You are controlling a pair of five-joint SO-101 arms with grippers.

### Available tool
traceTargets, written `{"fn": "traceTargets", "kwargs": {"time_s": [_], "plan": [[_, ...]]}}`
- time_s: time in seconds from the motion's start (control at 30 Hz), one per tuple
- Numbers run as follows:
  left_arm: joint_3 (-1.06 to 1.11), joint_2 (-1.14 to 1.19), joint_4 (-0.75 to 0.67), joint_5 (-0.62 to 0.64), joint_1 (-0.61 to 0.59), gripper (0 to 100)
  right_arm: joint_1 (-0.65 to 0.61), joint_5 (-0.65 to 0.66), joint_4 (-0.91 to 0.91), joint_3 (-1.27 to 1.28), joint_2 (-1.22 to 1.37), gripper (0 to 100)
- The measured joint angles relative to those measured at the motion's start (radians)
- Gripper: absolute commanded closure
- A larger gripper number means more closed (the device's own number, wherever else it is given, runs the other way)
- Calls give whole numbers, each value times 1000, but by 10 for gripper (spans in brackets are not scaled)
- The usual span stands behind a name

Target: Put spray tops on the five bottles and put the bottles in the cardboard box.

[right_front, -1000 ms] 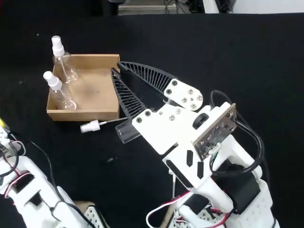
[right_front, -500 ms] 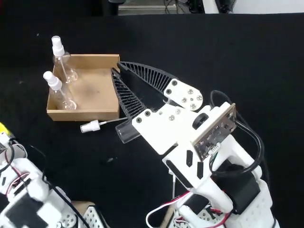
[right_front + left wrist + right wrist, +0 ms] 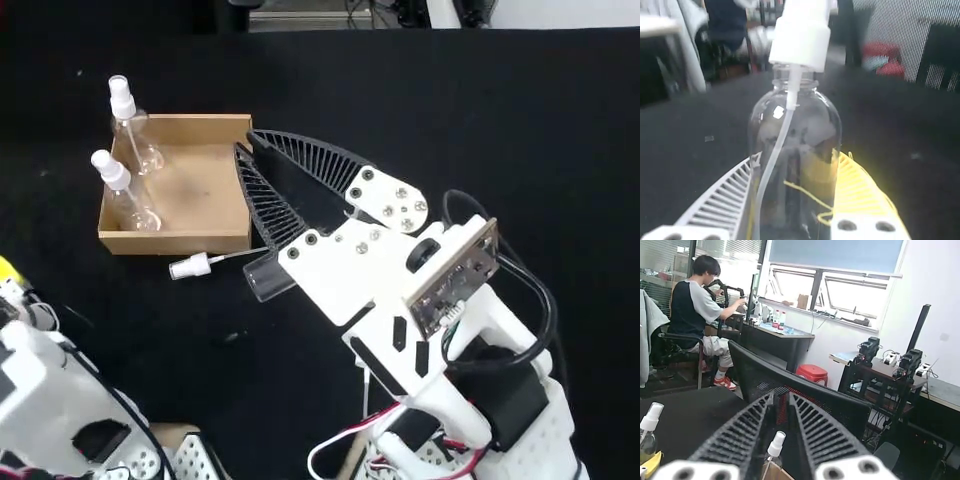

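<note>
Left gripper [image 3: 797, 161], at the near left edge of the table [image 3: 480, 120], is clamped around the belly of a clear bottle [image 3: 800, 130]. One white finger and one yellow finger press its sides. Holding it upright puts the neck on top, ready for capping. A white spray top [image 3: 802, 35] sits over the neck with its tube hanging inside. A gap shows under the cap, so I judge it not yet seated.

To the right and farther off, the cardboard box [image 3: 175, 241] holds two finished bottles. The far bottle [image 3: 128, 125] and the near bottle [image 3: 125, 195] stand against its left wall, which leaves the right part of the floor free for the rest.

Just outside the box's near wall, a loose spray top [image 3: 190, 267] lies on its side with its tube pointing right, ready for another bottle.

Right of the box, the right gripper [image 3: 245, 143] holds nothing. Its black fingers are parted narrowly, with the tips beside the box's far right corner. I judge it is parked there, out of the way.
</note>
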Motion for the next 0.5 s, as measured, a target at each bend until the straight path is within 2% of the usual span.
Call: {"fn": "traceTargets", "kwargs": {"time_s": [0.1,0.17,0.3,0.5], "plan": [[-51,147,-178,0,0,970,0,0,0,0,0,988],[-109,255,-242,0,0,970,0,0,0,0,0,988],[-227,427,-267,0,-38,970,0,0,0,0,0,988],[-287,466,-269,0,-66,970,0,0,0,0,0,988]]}}
